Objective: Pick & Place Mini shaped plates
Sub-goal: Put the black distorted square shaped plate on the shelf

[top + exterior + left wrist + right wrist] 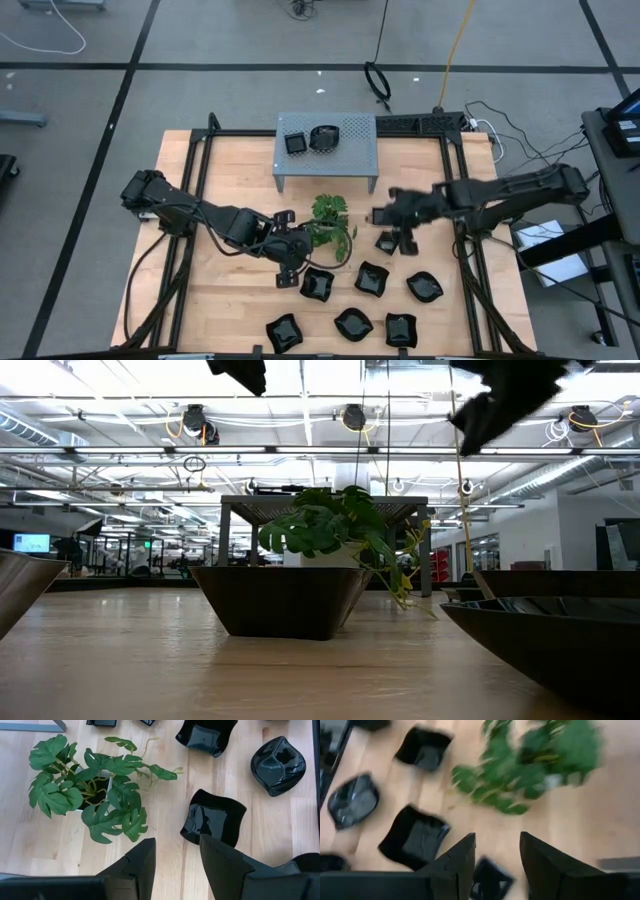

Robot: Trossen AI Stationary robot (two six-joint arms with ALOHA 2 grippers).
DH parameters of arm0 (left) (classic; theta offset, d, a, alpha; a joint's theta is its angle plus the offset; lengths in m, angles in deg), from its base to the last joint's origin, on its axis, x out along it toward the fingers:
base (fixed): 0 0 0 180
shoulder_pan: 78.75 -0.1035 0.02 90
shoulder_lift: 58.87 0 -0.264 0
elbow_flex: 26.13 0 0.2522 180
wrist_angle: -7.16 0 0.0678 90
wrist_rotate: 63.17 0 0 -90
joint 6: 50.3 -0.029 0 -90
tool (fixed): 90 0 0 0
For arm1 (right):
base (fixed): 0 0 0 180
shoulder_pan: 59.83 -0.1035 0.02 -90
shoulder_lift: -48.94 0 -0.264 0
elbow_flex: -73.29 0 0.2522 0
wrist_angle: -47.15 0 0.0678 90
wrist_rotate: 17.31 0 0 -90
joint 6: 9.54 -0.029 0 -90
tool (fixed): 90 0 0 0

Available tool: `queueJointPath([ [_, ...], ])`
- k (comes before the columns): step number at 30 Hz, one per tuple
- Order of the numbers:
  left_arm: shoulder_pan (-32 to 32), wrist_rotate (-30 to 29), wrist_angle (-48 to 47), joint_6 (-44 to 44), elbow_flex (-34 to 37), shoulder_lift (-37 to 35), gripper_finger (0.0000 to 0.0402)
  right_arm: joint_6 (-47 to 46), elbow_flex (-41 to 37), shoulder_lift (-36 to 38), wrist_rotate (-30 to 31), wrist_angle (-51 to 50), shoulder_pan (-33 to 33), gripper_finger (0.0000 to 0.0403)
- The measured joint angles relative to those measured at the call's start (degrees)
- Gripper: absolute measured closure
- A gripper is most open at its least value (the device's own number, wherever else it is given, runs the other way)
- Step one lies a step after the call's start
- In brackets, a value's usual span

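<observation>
Right tool [496,855] blurred, small plate [490,881] beneath – partly hidden, plant [540,765] smeared

Two black dishes [311,140] sat on the one grey perforated shelf [350,150], one square and one rounder. Eight black dishes [373,279] lay on the wooden desk [230,310]: two small square dishes beside the right arm, three in a middle row, and three along the near edge. That gave ten dishes in all. One green leafy plant [331,222] stood on the desk. Two dark arms [200,215] reached in, each ending in two fingers [135,865].
</observation>
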Motion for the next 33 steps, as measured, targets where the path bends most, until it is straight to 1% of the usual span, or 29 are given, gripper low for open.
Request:
queueJointPath([
  [3, 0.0, 0.0, -0.8, 0.0, 0.0, 0.0, 0.0243, -0.6, -4.9, -0.6, 4.4, 4.8, -3.0, 0.0253],
  [8, 0.0, 0.1, -2.5, 0.2, 0.0, 0.0, 0.0243, 0.9, -11.3, -1.5, 10.8, 10.8, -5.3, 0.0258],
  [12, 0.0, 0.0, -0.9, 0.0, 0.0, 0.0, 0.0243, 0.8, -14.8, -1.5, 11.5, 11.7, -6.0, 0.0259],
  [16, 0.1, 0.9, -0.2, -0.6, 1.2, 0.0, 0.0243, -1.8, -17.0, -1.5, 11.6, 13.6, -6.9, 0.0259],
  [18, 0.6, 3.3, -0.7, -2.1, 3.2, 0.0, 0.0243, -3.5, -17.7, -1.5, 11.7, 15.6, -7.1, 0.026],
  [22, 2.5, 12.2, 0.3, -3.3, 8.4, 0.0, 0.0243, -4.0, -18.3, -1.5, 11.8, 20.6, -7.1, 0.026],
  [24, 3.6, 15.4, 1.8, -1.8, 11.3, 0.0, 0.0243, -2.5, -18.3, -1.5, 11.8, 23.7, -7.1, 0.0261],
  [26, 4.8, 16.9, 3.1, 0.6, 13.3, 0.0, 0.0243, -0.2, -18.3, -1.5, 11.8, 27.1, -7.1, 0.0261],
  [28, 6.1, 17.0, 4.4, 3.8, 14.6, 0.0, 0.0243, 1.8, -18.3, -1.5, 11.8, 30.4, -7.1, 0.0261],
  [33, 8.2, 17.1, 11.2, 16.2, 17.8, 0.0, 0.0243, 2.9, -18.3, -1.5, 11.6, 36.5, -7.1, 0.0261],
])
